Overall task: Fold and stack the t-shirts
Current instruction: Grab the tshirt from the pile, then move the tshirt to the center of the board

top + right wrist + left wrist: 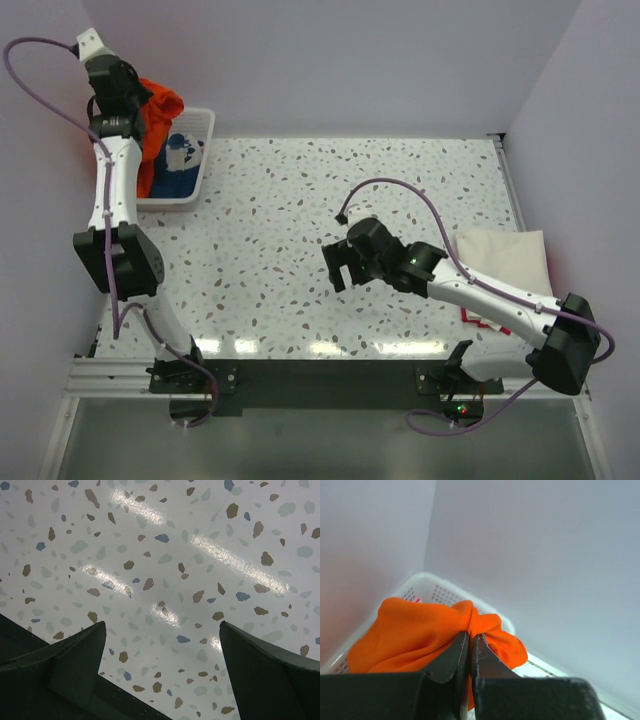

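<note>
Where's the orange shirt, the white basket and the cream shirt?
orange t-shirt [415, 627], left wrist view, bunched middle of the cloth.
white mesh basket [442, 592], left wrist view, far mesh wall.
cream t-shirt [505, 255], top external view, middle of the folded cloth.

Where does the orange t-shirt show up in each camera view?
Top external: orange t-shirt far upper left, over the white basket.
Left wrist: centre, pinched by the left end effector.
Right wrist: not in it.
Shared landmark, top and left wrist: the white basket.
</note>
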Tool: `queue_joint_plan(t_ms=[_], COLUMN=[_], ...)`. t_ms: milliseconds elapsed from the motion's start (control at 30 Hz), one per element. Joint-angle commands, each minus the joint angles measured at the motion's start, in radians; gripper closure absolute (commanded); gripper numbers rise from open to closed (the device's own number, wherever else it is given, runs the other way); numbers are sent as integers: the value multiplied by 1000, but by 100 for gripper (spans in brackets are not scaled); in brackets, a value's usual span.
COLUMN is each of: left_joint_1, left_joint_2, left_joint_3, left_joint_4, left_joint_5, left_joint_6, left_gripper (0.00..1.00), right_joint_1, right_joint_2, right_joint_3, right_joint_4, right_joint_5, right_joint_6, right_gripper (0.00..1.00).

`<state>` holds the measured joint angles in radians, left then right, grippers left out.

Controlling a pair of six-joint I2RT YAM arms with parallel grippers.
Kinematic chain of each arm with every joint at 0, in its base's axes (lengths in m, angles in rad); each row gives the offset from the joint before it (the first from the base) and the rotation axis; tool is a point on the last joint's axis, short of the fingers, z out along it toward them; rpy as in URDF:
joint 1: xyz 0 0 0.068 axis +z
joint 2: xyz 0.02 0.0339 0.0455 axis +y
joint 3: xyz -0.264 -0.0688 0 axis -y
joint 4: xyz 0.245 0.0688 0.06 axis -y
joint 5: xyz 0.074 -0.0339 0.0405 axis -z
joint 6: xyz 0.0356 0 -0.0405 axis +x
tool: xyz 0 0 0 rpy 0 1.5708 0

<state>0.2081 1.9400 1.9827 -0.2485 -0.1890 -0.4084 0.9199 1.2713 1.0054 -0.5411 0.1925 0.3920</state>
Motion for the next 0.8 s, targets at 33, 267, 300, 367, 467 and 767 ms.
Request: queue_joint_plan(t_ms=[33, 267, 300, 367, 467, 767], left_joint_1=[-7, -102, -157, -208, -378, -610], left_joint_2=[-183, -423, -478, -532, -666, -572], left_joint_3=[71, -74, -131, -192, -367, -579], left_joint_4=[114, 129, 132, 130, 161, 52], left_joint_5=[126, 184, 184, 183, 184, 80], left_joint_6=[-32, -82, -83, -89, -154, -325], left_gripper=[100, 100, 100, 100, 100, 100], right_joint_1=[0, -1, 0, 0, -1, -3], right_joint_2=[-35, -114, -124, -150, -202, -273], right_joint_3=[38, 68, 70, 76, 76, 44], right_joint_4=[26, -9, -20, -36, -62, -50], right_joint_5=[58, 122, 128, 146, 194, 285], right_joint_6=[-1, 42, 47, 62, 82, 120], right_gripper=[2, 1, 1, 1, 1, 1])
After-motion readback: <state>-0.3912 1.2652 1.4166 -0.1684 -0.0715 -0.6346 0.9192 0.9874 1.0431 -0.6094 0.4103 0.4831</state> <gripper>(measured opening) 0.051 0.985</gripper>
